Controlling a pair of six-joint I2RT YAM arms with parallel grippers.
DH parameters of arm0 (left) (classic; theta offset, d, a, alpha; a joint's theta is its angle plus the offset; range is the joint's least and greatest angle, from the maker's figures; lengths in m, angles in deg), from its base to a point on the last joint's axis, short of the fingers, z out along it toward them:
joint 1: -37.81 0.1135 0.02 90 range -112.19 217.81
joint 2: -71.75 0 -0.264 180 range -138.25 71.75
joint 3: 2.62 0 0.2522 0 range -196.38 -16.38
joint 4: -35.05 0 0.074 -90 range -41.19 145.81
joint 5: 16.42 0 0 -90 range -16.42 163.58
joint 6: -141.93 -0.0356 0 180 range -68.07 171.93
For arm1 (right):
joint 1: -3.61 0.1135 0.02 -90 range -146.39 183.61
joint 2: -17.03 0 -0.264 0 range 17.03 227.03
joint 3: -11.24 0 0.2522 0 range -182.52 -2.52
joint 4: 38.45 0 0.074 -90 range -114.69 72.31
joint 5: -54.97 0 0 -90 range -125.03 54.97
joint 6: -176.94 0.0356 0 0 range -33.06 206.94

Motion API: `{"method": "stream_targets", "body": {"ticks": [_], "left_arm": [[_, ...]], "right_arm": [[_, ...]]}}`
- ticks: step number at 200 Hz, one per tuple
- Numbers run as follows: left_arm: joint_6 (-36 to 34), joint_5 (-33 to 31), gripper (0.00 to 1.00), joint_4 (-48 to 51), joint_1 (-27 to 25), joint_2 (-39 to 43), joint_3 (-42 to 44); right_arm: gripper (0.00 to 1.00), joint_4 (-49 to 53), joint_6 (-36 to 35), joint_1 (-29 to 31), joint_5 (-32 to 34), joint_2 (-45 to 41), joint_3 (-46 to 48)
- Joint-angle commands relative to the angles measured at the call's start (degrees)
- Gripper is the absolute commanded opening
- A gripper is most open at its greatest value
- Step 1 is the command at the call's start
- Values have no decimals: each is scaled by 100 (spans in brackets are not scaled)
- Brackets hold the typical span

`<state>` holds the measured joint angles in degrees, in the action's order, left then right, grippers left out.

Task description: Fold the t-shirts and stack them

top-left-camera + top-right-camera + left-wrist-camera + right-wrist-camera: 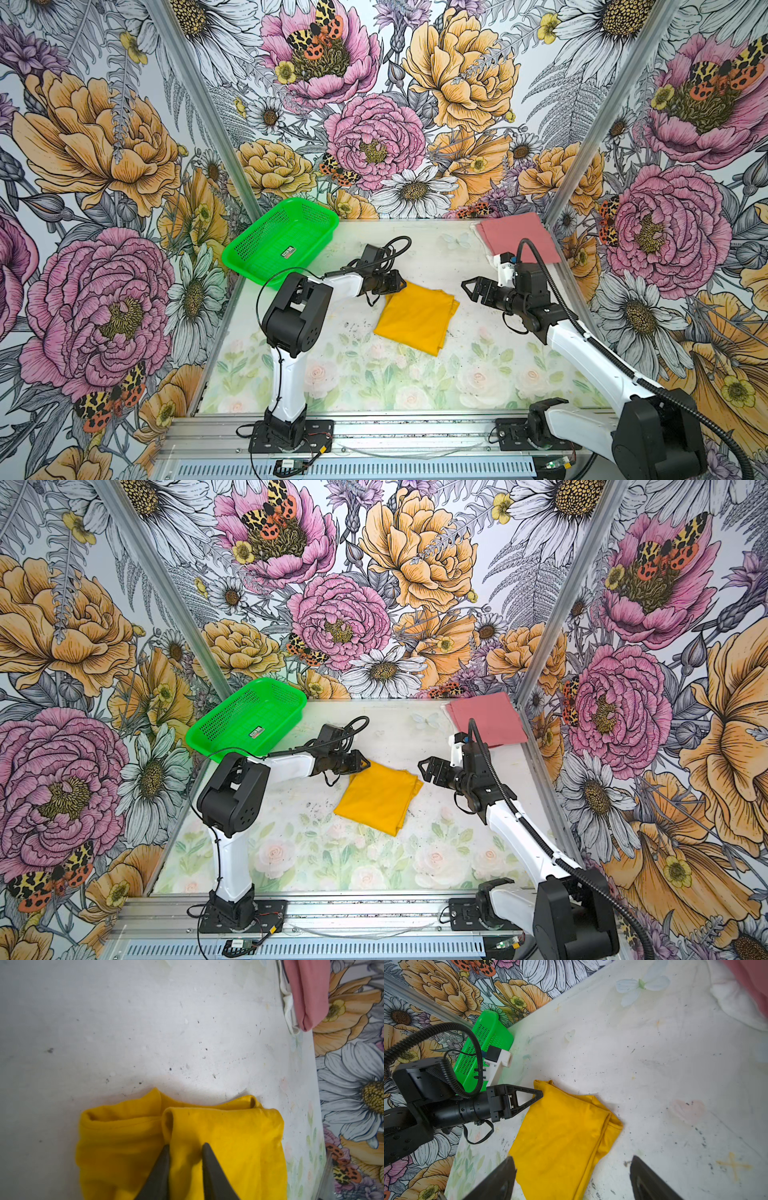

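You have a plain mustard-yellow t-shirt (415, 320), a plain dusty pink t-shirt (519, 239), a bright green mesh basket (266, 243), a pale rose-printed tabletop (374, 382) and walls (104, 166) papered in pink and orange blooms

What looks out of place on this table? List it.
The green mesh basket sits tilted at the far left corner, overhanging the edge of the table. The folded yellow t-shirt lies skewed to the table edges, layers uneven at one corner.
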<state>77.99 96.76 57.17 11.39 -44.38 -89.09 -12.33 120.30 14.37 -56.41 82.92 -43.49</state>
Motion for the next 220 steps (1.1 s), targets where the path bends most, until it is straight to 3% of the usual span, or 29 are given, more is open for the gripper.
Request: {"method": "stream_targets", "body": {"ticks": [1,5,119,147,163,178,187,220], "left_arm": [[-119,-172,4,43,-29,41,-71],[-124,-224,0,36,-16,100,-32],[-5,-520,0,-143,173,1355,812],[45,-189,0,-265,417,976,827],[57,-87,30,-399,515,874,822],[99,100,79,-528,580,918,829],[88,119,97,-539,594,1033,860],[64,466,99,-555,620,1633,1101]], "right_arm": [[87,105,-80,-56,50,-120,63],[88,106,-80,-55,43,-120,63],[88,83,-252,224,-287,357,-68],[88,65,-345,412,-313,668,-244],[88,32,-391,577,-340,974,-417],[88,-97,-374,747,-333,1257,-552],[88,-232,-339,812,-369,1448,-614],[88,-1017,-62,937,-616,2255,-888]]}}
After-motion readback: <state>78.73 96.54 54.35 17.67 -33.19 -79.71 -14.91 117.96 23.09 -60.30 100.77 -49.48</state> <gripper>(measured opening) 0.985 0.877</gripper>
